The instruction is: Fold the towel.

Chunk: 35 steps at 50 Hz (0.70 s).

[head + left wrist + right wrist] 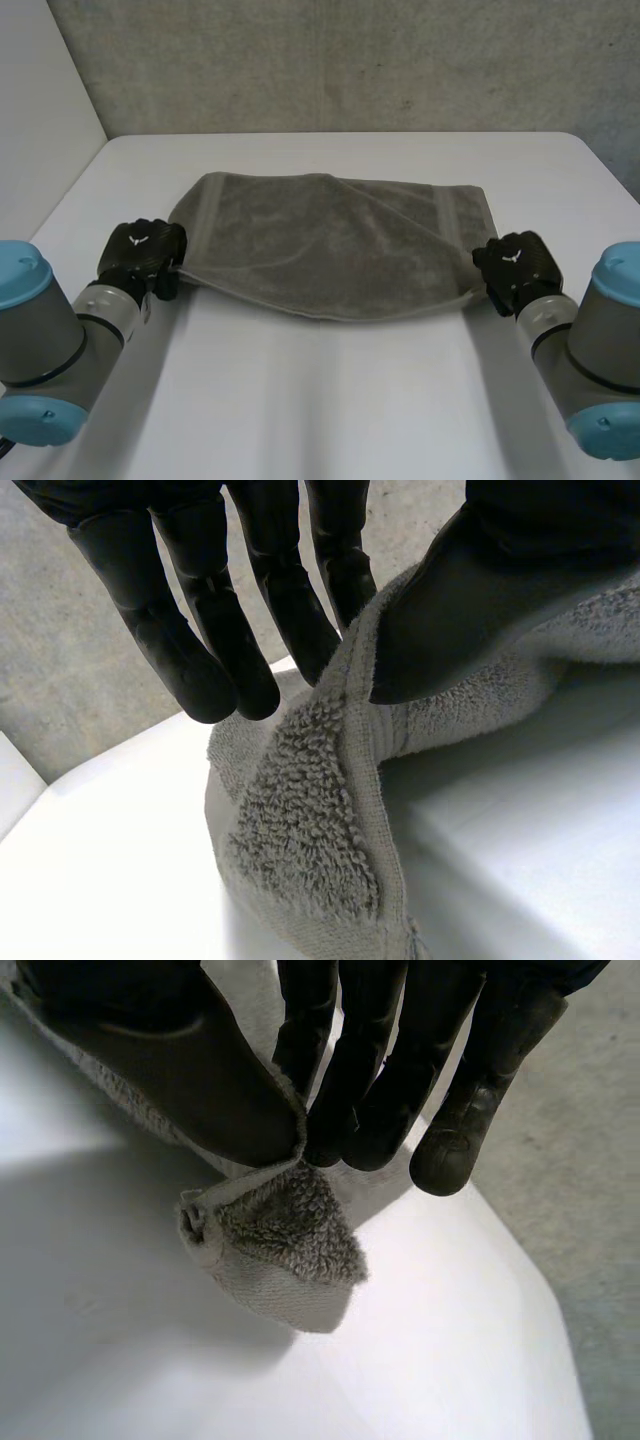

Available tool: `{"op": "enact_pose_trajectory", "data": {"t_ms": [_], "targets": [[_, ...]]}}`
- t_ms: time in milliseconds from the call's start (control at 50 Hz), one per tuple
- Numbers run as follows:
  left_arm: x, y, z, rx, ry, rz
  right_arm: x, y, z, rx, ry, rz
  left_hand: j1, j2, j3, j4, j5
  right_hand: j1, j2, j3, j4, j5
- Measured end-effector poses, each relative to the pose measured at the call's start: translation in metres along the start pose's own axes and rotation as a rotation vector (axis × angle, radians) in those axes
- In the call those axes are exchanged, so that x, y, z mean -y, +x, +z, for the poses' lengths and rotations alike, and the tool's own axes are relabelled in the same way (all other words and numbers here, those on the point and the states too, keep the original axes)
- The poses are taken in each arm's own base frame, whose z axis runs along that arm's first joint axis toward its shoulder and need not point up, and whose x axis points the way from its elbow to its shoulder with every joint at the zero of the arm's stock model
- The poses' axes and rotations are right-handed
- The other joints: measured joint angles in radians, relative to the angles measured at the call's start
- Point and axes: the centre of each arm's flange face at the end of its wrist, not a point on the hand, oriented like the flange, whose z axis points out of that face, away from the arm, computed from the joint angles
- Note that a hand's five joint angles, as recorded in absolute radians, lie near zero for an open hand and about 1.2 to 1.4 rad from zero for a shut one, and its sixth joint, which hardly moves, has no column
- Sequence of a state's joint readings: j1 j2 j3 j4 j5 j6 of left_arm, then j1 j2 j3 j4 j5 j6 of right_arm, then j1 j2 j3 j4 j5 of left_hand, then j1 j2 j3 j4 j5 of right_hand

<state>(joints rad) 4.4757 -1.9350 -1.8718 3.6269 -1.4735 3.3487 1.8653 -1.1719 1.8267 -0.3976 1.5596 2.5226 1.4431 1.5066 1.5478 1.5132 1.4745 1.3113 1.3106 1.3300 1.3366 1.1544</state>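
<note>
From the head view, the grey towel point(330, 245) lies spread across the middle of the white tabletop point(330, 400), with a diagonal crease across its top layer. Its near edge sags in a shallow curve between the two arms. The left robot hand point(145, 255) sits at the towel's near left corner and the right robot hand point(515, 265) at its near right corner. From this view only the backs of both can be seen, so the grip itself cannot be read there.

The wrist views supply that detail. In the left wrist view, the thumb presses down on the towel's hemmed edge point(350, 730) and clamps it against a finger behind the cloth. The remaining fingers reach out straight, clear of the fabric. Below the pinch, the looped pile of the corner hangs down over the tabletop.

In the right wrist view, the thumb and the fingertips meet on the cloth, nipping the corner between them. A small tuft of the towel point(285, 1250), showing both pile and flat woven hem, droops beneath the fingertips, just above the white surface.
</note>
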Motion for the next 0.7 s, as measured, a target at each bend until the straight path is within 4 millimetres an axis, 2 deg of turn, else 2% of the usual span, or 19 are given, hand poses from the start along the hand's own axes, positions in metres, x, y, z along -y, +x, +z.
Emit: {"op": "enact_pose_trajectory", "data": {"t_ms": [120,160,260,400,500,600,700], "targets": [[0.022,-0.005,-0.007,0.013,0.054,0.014,0.032,0.028,-0.018,-0.042,0.044,-0.032,0.000,0.000,0.000,0.000,0.000,0.000,0.000,0.000,0.000,0.002],[0.036,-0.007,-0.015,0.015,0.074,0.016,0.048,0.044,-0.030,-0.058,0.060,-0.041,0.000,0.000,0.000,0.000,0.000,0.000,0.000,0.000,0.000,0.003],[0.058,-0.009,-0.036,0.007,0.066,0.016,0.063,0.069,-0.053,-0.051,0.052,-0.039,0.000,0.000,0.000,0.000,0.000,0.000,0.000,0.000,0.000,0.004],[0.074,-0.009,-0.080,-0.022,0.008,0.010,0.067,0.091,-0.086,0.026,0.006,-0.020,0.000,0.000,0.000,0.000,0.000,0.001,0.000,0.000,0.000,0.004],[0.078,-0.011,-0.103,-0.036,0.006,0.033,0.066,0.103,-0.104,0.055,-0.014,-0.029,0.000,0.000,0.000,0.000,0.000,0.001,0.000,0.001,0.000,0.004],[0.078,-0.016,-0.111,-0.039,0.018,0.077,0.067,0.111,-0.111,0.064,0.005,-0.039,0.000,0.000,0.000,0.000,0.000,0.001,0.000,0.001,0.000,0.004],[0.078,-0.021,-0.100,-0.048,0.041,0.109,0.065,0.113,-0.102,0.100,0.030,-0.030,0.000,0.000,0.000,0.000,0.000,0.001,0.000,0.001,0.000,0.014]]}}
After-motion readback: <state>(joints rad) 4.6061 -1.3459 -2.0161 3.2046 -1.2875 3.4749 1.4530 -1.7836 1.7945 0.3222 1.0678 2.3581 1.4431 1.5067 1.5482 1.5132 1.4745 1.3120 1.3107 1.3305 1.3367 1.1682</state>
